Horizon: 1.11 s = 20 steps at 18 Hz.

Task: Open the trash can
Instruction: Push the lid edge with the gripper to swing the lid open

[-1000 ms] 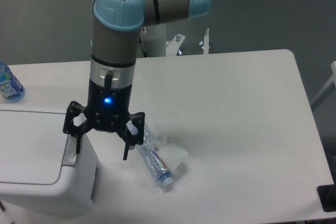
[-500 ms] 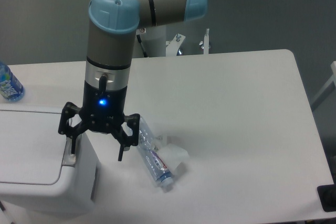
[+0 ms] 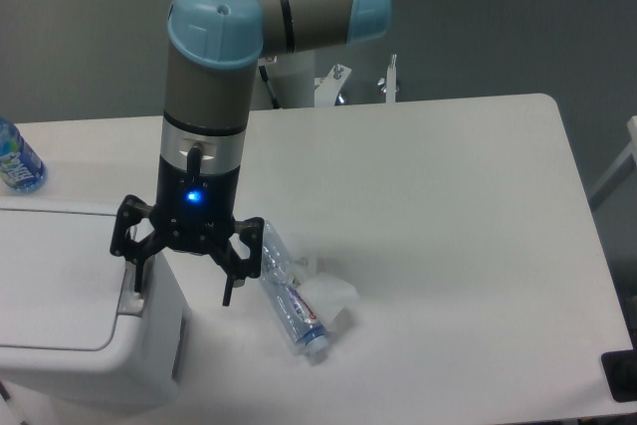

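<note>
The white trash can [image 3: 70,330] stands at the table's front left, its flat lid down. A grey push-button strip [image 3: 130,298] runs along its right rim. My gripper [image 3: 183,284] hangs open over the can's right edge. Its left fingertip [image 3: 138,274] is on or just above the grey strip; I cannot tell if it touches. Its right finger [image 3: 231,281] hangs off the can's side above the table.
A crushed clear plastic bottle [image 3: 292,299] lies on the table just right of my gripper. A blue-labelled bottle [image 3: 17,161] stands at the far left edge behind the can. The white table [image 3: 448,246] stretches to the right.
My gripper moved slightly left over the first half second, bringing its left finger above the grey strip. It has held still since.
</note>
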Tool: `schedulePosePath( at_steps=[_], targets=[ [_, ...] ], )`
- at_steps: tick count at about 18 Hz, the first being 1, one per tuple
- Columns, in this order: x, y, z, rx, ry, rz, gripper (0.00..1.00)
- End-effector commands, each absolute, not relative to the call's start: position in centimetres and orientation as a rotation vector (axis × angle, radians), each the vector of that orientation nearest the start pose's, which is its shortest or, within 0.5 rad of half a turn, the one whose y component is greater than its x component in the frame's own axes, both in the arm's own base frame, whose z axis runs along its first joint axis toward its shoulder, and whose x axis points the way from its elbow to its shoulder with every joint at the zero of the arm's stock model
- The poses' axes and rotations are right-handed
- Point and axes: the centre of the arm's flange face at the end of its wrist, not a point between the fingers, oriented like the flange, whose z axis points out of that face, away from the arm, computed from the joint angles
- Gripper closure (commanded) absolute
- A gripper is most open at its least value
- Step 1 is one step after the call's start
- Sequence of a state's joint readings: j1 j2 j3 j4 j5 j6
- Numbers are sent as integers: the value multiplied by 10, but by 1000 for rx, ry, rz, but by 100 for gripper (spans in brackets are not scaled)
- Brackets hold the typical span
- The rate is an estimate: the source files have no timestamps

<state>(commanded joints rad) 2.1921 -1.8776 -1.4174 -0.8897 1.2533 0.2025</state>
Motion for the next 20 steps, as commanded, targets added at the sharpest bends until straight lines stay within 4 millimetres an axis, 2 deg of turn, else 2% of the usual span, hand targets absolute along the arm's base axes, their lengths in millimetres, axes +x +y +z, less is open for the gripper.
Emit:
schedulePosePath(
  at_steps=[12, 17, 20],
  targets=[
    [-241, 628, 470, -2511, -413, -106, 0],
    [-241, 628, 474, -2506, -409, -102, 0],
    [-242, 627, 482, -2492, -407, -92, 0]
  ],
)
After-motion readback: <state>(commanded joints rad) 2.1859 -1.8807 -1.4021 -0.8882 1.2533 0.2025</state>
